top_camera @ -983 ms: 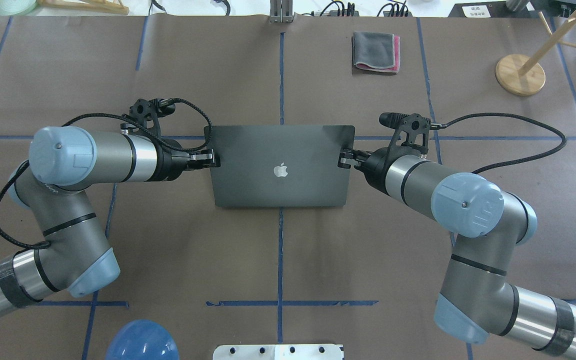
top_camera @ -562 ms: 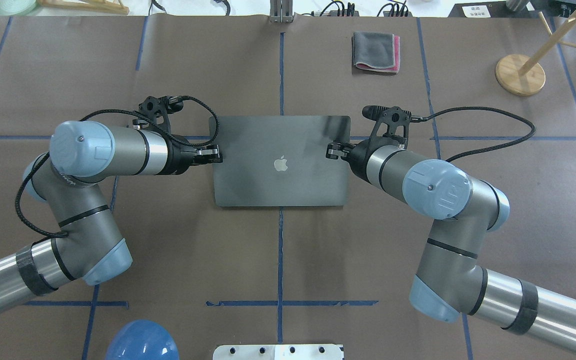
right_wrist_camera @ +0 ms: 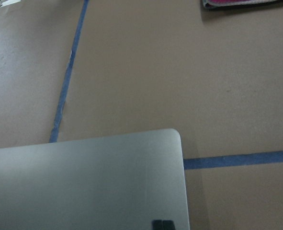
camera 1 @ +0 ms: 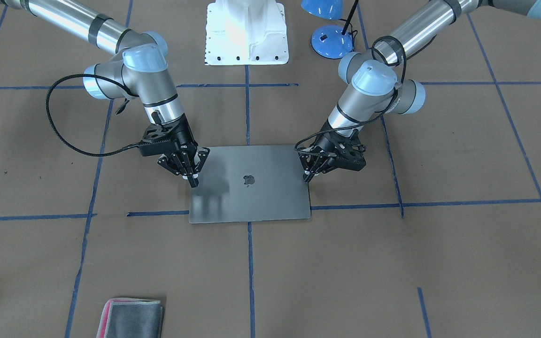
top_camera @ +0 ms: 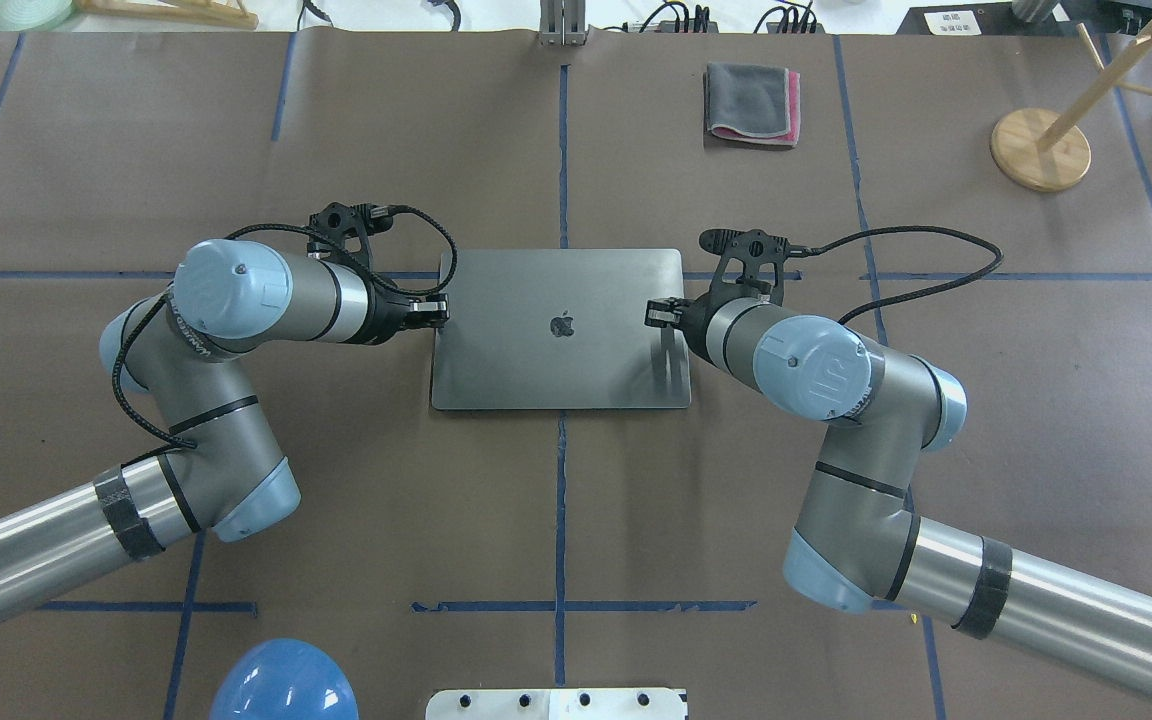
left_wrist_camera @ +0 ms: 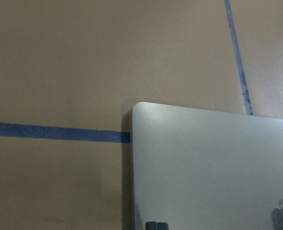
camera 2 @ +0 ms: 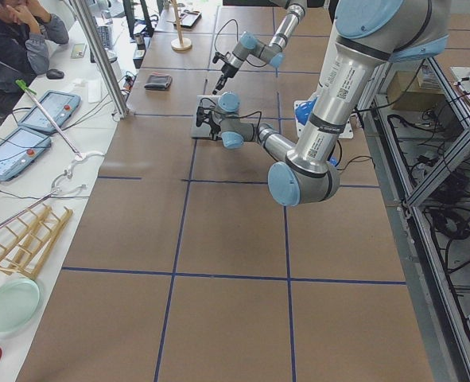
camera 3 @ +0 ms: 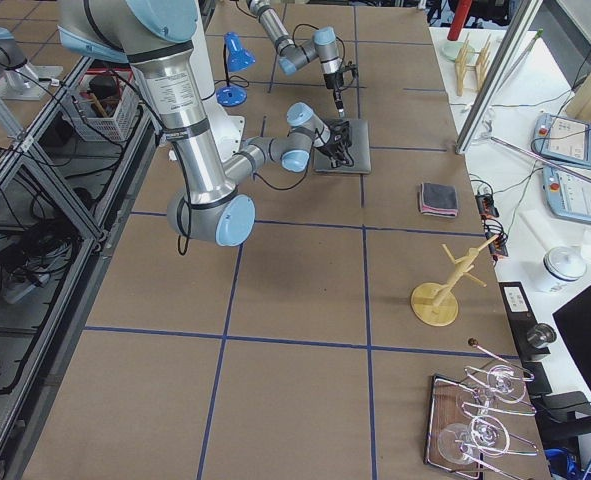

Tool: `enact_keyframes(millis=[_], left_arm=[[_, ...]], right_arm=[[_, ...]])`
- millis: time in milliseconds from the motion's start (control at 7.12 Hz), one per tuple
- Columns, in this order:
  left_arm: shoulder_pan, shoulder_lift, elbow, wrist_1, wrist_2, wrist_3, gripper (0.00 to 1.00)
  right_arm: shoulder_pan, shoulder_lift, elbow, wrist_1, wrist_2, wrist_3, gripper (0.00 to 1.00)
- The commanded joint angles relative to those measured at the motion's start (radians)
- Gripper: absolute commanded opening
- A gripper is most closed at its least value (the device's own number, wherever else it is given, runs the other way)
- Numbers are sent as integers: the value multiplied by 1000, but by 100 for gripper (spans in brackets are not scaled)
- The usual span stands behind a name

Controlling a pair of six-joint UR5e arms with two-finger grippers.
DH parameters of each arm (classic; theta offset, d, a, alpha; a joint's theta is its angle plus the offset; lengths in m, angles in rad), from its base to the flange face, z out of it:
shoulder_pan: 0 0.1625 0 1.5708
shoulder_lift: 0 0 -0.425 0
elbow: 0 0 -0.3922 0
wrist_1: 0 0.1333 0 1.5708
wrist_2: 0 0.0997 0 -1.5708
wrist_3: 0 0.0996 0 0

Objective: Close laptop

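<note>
The laptop [top_camera: 561, 360] is lying near the middle of the tabletop, well apart from every edge, with its lid down and its logo facing up. The left gripper [top_camera: 439, 313] is pointing its tip at the lid's left edge, its fingers pressed together on nothing. The right gripper [top_camera: 652, 312] is doing the same at the lid's right edge, its fingers likewise together. A folded cloth [top_camera: 751, 103] is lying near the far edge.

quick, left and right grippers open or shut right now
Left gripper: shut, holding nothing, tips at the laptop lid.
Right gripper: shut, holding nothing, tips at the lid.
</note>
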Motion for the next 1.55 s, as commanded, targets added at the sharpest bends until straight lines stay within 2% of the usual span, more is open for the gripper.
enact_keyframes(millis=[0,140,281,421,562,702,983,1124,1264,1405], left_arm=[[-17,-5,0,8,-39,5,65],[-27,-5,0,12,-59,7,99],[-28,-3,0,14,-68,7,99],[-46,-3,-6,69,-131,7,99],[-89,5,-54,169,-216,8,99],[-112,29,-132,289,-245,28,99],[-134,109,-379,639,-243,69,99],[-140,114,-467,814,-242,253,99],[-177,191,-562,912,-243,410,99],[-230,297,-628,919,-251,542,99]], right_arm=[[37,3,24,-82,113,5,98],[46,4,86,-234,136,-4,99],[61,4,146,-331,197,-12,99],[75,1,156,-345,234,-16,99],[90,-7,159,-369,265,-56,99],[112,-10,190,-442,306,-150,99],[161,-28,289,-649,363,-330,99],[220,-78,326,-665,436,-446,99],[294,-146,354,-664,527,-549,99],[373,-215,378,-664,591,-682,99]])
